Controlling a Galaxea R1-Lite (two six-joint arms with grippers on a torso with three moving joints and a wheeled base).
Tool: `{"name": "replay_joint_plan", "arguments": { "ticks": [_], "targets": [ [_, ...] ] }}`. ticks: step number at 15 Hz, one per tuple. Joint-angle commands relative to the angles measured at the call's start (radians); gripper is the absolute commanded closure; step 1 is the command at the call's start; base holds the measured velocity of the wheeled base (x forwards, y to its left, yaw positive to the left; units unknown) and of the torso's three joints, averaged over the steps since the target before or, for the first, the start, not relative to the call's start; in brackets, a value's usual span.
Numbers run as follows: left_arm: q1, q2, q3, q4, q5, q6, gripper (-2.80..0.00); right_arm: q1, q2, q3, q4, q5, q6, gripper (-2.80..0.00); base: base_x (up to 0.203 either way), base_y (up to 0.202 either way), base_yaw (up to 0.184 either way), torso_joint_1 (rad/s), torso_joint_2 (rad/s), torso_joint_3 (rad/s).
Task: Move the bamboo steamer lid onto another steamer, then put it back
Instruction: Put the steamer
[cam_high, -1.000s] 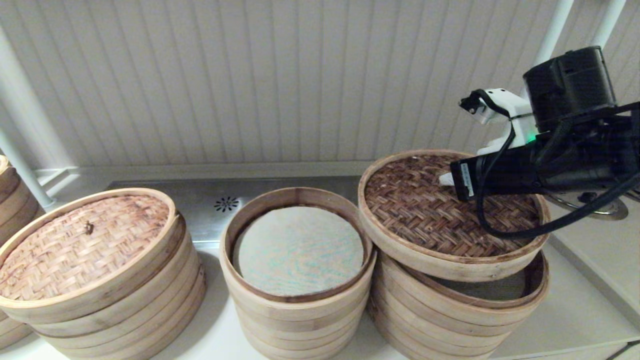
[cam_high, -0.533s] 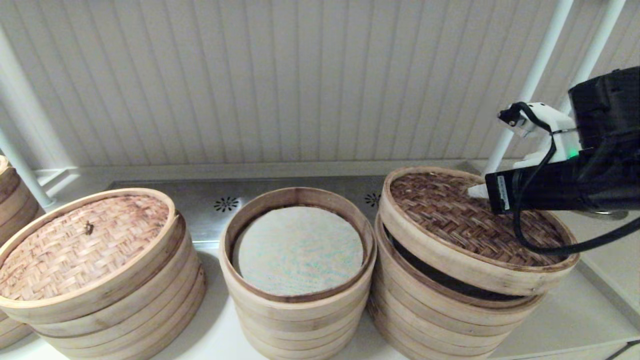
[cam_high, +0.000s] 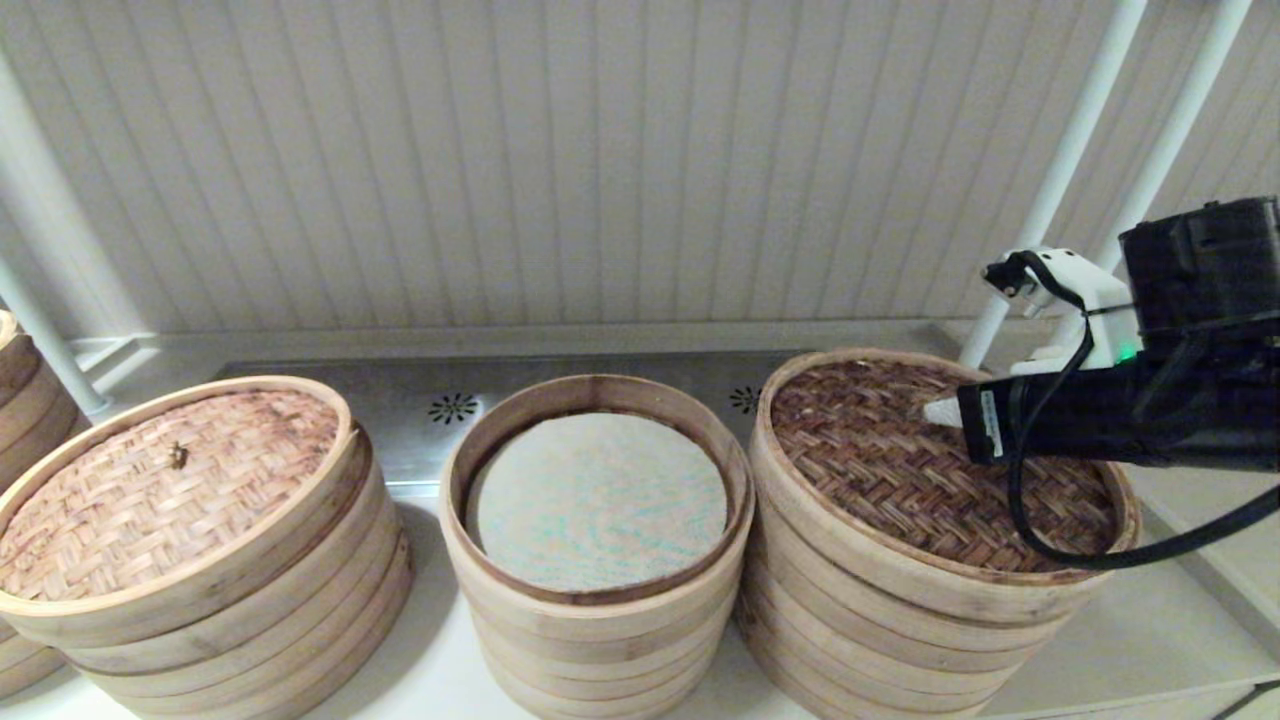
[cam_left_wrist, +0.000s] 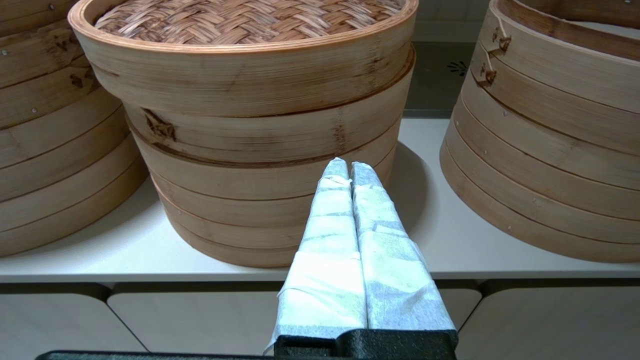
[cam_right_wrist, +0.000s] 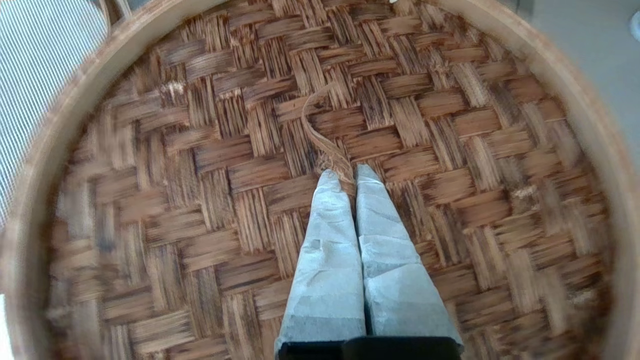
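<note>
The bamboo steamer lid with its dark herringbone top sits level on the right-hand stack of pale rings. My right gripper rests over its middle, shut on the thin bamboo loop handle of the lid; in the right wrist view the gripper pinches that strip. The other steamer, with a reddish-brown top ring and grey-green cloth liner, stands uncovered in the middle. My left gripper is shut on nothing, low in front of the counter edge.
A stack bearing the tan woven lid stands at the left, seen close in the left wrist view as the stack. Another stack edge is at far left. White poles rise behind the right arm. A wall closes the back.
The lid, held tilted above the right stack, shifted right and came down level onto that stack with my right gripper still on its handle. The left arm has not moved.
</note>
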Motion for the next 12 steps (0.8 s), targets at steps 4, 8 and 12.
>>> {"name": "replay_joint_plan", "arguments": {
  "ticks": [4,8,12],
  "targets": [
    [0.000,0.001,0.000,0.000,0.001,0.000,0.00,0.011,0.011,0.021,-0.001,0.000,0.002,0.00,0.000,0.000,0.000,0.000,0.00,0.000],
    [0.000,0.000,0.000,0.000,0.001,0.000,0.00,0.013,0.030,0.022,-0.014,0.000,0.007,0.00,0.000,0.000,0.000,0.000,0.00,0.000],
    [0.000,0.000,0.000,0.000,0.001,0.000,0.00,0.013,0.018,0.018,-0.016,-0.002,0.010,-2.80,0.000,0.000,0.000,0.000,0.00,0.000]
  ]
}}
